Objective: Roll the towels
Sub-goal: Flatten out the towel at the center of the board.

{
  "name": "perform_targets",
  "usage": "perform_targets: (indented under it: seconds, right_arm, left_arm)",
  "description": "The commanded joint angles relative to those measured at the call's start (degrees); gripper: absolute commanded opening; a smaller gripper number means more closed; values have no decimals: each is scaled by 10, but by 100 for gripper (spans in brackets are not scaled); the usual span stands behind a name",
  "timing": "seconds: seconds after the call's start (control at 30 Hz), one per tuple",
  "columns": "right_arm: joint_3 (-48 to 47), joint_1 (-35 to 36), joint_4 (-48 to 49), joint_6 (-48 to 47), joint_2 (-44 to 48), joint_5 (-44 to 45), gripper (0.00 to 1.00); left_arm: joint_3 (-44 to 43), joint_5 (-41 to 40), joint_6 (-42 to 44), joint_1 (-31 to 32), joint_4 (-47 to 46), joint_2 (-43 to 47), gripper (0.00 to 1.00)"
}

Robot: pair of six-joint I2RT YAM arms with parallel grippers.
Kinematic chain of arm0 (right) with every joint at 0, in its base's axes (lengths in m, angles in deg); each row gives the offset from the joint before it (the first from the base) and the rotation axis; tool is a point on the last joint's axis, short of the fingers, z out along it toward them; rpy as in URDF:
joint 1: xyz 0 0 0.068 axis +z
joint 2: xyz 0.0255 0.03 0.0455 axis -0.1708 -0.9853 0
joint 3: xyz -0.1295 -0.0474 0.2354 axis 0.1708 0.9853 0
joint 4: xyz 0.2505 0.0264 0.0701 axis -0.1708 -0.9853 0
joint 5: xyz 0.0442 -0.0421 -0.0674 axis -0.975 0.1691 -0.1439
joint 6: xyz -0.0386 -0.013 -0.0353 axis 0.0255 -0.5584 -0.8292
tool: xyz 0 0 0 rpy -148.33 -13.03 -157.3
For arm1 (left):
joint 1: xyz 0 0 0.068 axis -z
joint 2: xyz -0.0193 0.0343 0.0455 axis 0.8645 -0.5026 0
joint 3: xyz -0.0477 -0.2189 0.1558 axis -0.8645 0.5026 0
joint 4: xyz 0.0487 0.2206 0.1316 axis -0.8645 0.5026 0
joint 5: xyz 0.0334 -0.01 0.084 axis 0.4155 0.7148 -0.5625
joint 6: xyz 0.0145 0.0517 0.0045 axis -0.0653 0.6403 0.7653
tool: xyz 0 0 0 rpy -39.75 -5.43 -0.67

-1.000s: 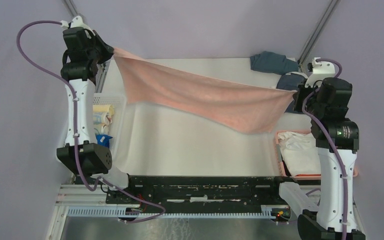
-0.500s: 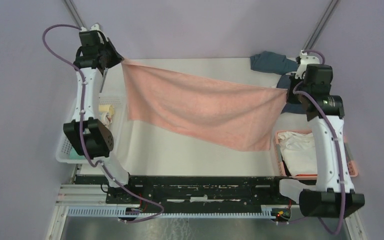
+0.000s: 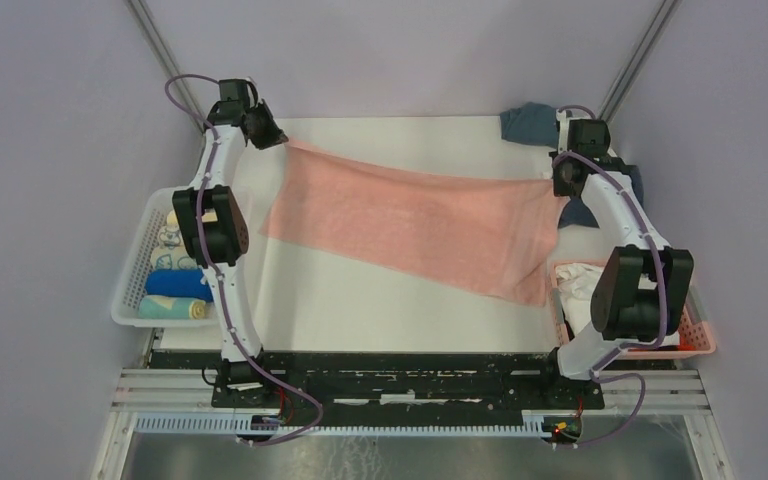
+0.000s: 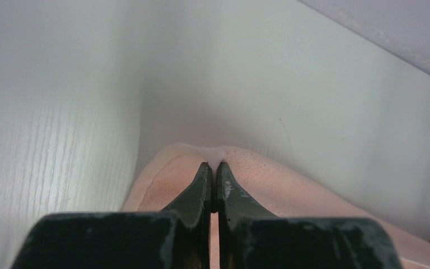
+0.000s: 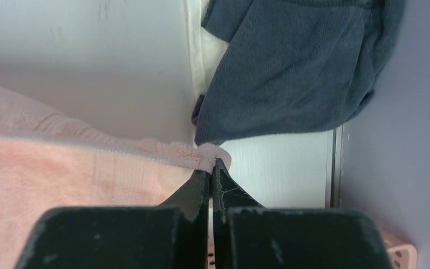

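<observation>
**Two corners pinched, one limp pink towel**

The soft pink terry-cloth towel (image 3: 410, 220) stretched slantwise across the white table (image 3: 380, 300); whether it rested fully flat was hard to tell from above. The left gripper (image 4: 214, 166) had its jaws pressed together on the far-left corner. The right gripper (image 5: 213, 162) pinched the far-right corner, just beside a crumpled dark navy cloth towel (image 5: 291, 61). The pink fabric looked light, floppy and grippy rather than slick, and likely to sag and wrinkle once slackened. Corners and hems seemed the surest holds.
</observation>
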Motion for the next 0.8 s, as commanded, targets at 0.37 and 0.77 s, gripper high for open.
perform_targets:
  seconds: [0.37, 0.77]
  right_arm:
    - [-75, -10, 90, -36, -97, -31, 0]
    - [-92, -11, 84, -50, -125, -49, 0]
  left_arm:
    - [-65, -15, -40, -29, -82, -18, 3]
    - [-37, -10, -28, -32, -78, -26, 3]
